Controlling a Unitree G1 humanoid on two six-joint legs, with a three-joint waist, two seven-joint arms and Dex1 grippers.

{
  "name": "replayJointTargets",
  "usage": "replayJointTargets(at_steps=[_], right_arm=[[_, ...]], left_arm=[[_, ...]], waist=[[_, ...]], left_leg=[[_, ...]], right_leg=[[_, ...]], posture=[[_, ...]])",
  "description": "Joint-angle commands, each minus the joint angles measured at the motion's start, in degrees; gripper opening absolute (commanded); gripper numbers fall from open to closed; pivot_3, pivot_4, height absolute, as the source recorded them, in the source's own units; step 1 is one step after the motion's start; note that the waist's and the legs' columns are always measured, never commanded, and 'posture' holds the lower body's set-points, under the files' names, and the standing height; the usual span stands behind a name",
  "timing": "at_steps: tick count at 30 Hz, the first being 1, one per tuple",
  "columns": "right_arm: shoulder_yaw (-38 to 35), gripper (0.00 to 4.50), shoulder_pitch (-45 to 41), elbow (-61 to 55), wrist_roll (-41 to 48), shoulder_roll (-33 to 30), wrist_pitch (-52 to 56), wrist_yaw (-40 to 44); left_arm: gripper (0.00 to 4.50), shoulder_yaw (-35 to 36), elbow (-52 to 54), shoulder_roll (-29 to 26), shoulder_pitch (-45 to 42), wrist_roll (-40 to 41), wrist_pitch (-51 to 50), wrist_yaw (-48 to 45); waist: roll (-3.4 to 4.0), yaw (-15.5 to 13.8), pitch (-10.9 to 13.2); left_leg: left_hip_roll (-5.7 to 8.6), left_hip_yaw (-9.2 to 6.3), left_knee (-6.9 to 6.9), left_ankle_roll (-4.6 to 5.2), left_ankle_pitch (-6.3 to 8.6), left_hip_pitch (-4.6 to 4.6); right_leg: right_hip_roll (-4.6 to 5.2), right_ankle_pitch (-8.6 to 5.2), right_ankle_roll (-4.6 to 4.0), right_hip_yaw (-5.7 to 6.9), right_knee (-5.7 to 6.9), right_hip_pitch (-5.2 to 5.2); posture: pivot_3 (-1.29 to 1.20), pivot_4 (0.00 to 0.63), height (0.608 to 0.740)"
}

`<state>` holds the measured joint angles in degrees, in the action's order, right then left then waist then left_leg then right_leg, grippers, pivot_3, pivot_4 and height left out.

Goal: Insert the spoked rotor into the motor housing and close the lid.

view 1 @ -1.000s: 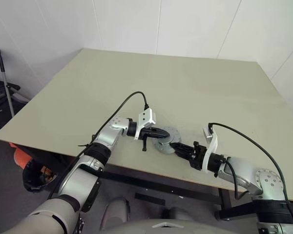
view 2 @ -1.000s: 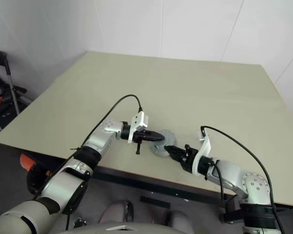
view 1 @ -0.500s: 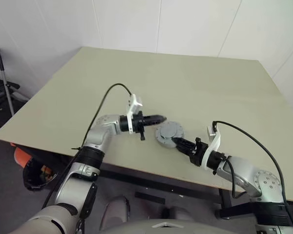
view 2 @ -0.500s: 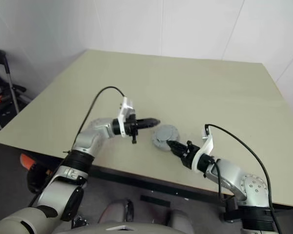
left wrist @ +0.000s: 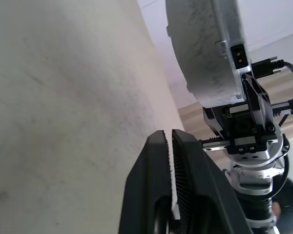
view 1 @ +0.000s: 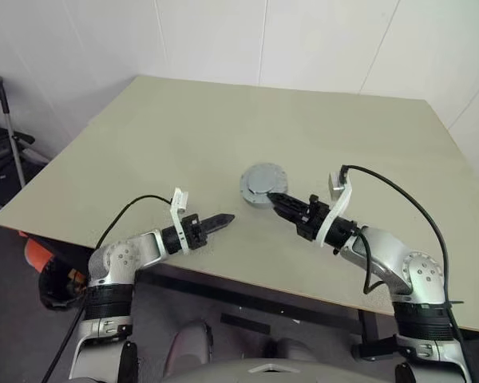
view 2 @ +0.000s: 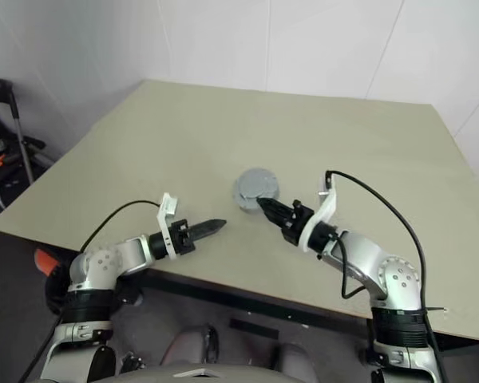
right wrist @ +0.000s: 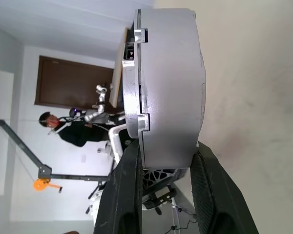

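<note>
Left eye view. Item: round grey metal motor housing (view 1: 263,185), a closed puck, its thin round grey lid lying shut on top, held up clear of the pale olive-beige tabletop (view 1: 223,136). Right pincer (view 1: 273,197), two black fingers, is clamped on the housing's near edge; the housing sits at its tips, on the side away from the arm. Left pincer (view 1: 227,217) lies near the front edge of the tabletop, its fingers drawn nearly together with nothing between them; the housing stands apart from its tips, further in over the tabletop and toward the right pincer.

Right eye view. Same arrangement: housing (view 2: 255,188) at the tips of the right pincer (view 2: 263,203), left pincer (view 2: 219,226) apart from both, pointing toward them. Black cable loops over each wrist.

Left wrist view. Left pincer (left wrist: 169,139): only a thin slit between the ribbed black fingers (left wrist: 151,161), empty. Past its tips, the grey housing (left wrist: 205,58) is seen edge-on, with the right pincer's silver and black mounting just beyond.

Right wrist view. Right pincer (right wrist: 163,151) grips the housing (right wrist: 168,83) across its thickness, one black finger (right wrist: 124,190) on each flat face. The seam between lid and body runs round the rim. Beyond the housing, a seated person in dark clothing (right wrist: 71,129).
</note>
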<state>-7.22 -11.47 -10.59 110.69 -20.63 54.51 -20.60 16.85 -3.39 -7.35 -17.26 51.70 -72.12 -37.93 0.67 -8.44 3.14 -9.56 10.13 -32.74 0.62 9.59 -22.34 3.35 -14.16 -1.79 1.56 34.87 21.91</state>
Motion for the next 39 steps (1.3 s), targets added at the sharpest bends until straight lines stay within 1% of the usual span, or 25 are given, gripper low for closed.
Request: replayJointTargets(at_steps=[1,2,4,6,7,8,11,16,21,31,37,39], right_arm=[[-0.4,1.14,-2.4,-5.2,2.3,1.2,0.1,0.2],[-0.3,1.14,-2.5,-5.5,2.3,1.4,0.1,0.1],[-0.3,1.14,-2.5,-5.8,2.3,1.4,0.2,0.1],[-0.5,1.14,-2.5,-5.7,2.3,1.4,0.4,0.1],[-0.6,1.14,-2.5,-5.7,2.3,1.3,0.4,0.0],[-0.7,1.14,-2.4,-5.8,2.3,1.3,0.4,0.0],[-0.6,1.14,-2.4,-5.9,2.3,1.3,0.4,-0.2],[-0.4,1.14,-2.6,-6.2,2.3,1.4,0.7,-0.2],[0.6,1.14,-2.7,-7.0,2.3,1.9,1.1,-0.4],[2.8,1.14,-1.6,-8.8,2.3,2.2,1.5,-0.4],[3.2,1.14,-1.0,-9.7,2.3,2.1,1.3,-0.3],[3.2,1.14,-0.8,-9.8,2.3,2.0,1.2,-0.3]], left_arm=[[1.22,6.2,0.4,1.6,-1.9,8.3,-5.8,4.8],[1.6,7.6,-0.3,2.0,-2.4,10.2,-7.0,6.1],[2.19,10.1,-1.4,2.8,-3.3,13.8,-8.8,8.5],[2.93,12.3,-2.5,3.6,-4.1,17.4,-10.1,11.1],[3.18,13.2,-2.9,4.0,-4.4,19.1,-10.7,12.4],[3.57,13.9,-3.2,4.4,-4.5,20.6,-10.9,13.7],[4.48,15.0,-3.7,5.4,-4.4,24.3,-10.6,17.9],[4.48,14.7,-5.0,6.7,-3.5,27.0,-8.1,23.8],[4.48,13.4,-5.0,7.6,-3.2,29.5,-6.3,26.5],[4.48,9.2,-6.3,8.7,-5.1,31.1,-2.8,27.3],[4.48,8.0,-7.5,8.2,-5.9,32.0,-1.3,26.6],[4.09,7.9,-7.5,8.1,-5.8,32.7,-1.1,26.9]], waist=[[-0.01,0.0,0.0],[-0.01,0.0,0.0],[-0.01,0.0,0.0],[-0.01,0.0,0.0],[-0.02,0.0,0.0],[-0.02,0.0,0.0],[-0.02,0.0,0.0],[-0.03,-0.1,0.0],[-0.03,-0.1,0.0],[-0.03,0.0,0.0],[-0.04,0.0,0.0],[-0.04,0.0,0.0]], left_leg=[[0.0,0.0,-0.03,0.0,0.0,0.01],[0.0,-0.01,-0.04,0.0,0.0,0.01],[-0.01,-0.02,-0.05,-0.03,-0.02,0.05],[0.0,-0.03,-0.07,-0.04,-0.02,0.06],[0.01,-0.03,-0.08,-0.03,-0.02,0.06],[0.01,-0.03,-0.08,-0.03,-0.02,0.06],[0.01,-0.05,-0.08,-0.03,-0.02,0.05],[0.01,-0.08,-0.07,-0.03,-0.02,0.05],[0.01,-0.09,-0.08,-0.03,-0.02,0.05],[0.03,-0.12,-0.11,-0.04,-0.02,0.07],[0.04,-0.13,-0.13,-0.06,-0.03,0.08],[0.04,-0.14,-0.13,-0.06,-0.03,0.09]], right_leg=[[0.0,0.0,0.02,0.0,0.0,-0.03],[-0.01,-0.05,0.12,0.0,0.0,-0.04],[-0.02,-0.17,0.4,-0.01,0.0,-0.09],[-0.01,-0.16,0.45,-0.01,-0.01,-0.15],[0.0,-0.15,0.47,-0.01,-0.03,-0.18],[0.0,-0.14,0.5,-0.03,-0.06,-0.2],[-0.01,-0.11,0.54,-0.03,-0.07,-0.2],[-0.03,0.02,0.78,-0.02,-0.06,-0.21],[-0.03,0.07,0.91,-0.02,-0.09,-0.22],[-0.03,0.14,1.07,-0.03,-0.13,-0.32],[-0.02,0.23,1.22,-0.04,-0.14,-0.34],[-0.03,0.26,1.26,-0.04,-0.13,-0.35]], posture=[[0.0,0.0,0.74],[0.0,0.0,0.74],[0.0,0.0,0.74],[0.0,0.0,0.74],[0.0,0.0,0.74],[0.0,0.0,0.74],[0.0,0.0,0.74],[0.0,0.0,0.74],[0.0,0.0,0.74],[0.0,0.0,0.74],[0.0,0.0,0.74],[0.0,0.0,0.74]])
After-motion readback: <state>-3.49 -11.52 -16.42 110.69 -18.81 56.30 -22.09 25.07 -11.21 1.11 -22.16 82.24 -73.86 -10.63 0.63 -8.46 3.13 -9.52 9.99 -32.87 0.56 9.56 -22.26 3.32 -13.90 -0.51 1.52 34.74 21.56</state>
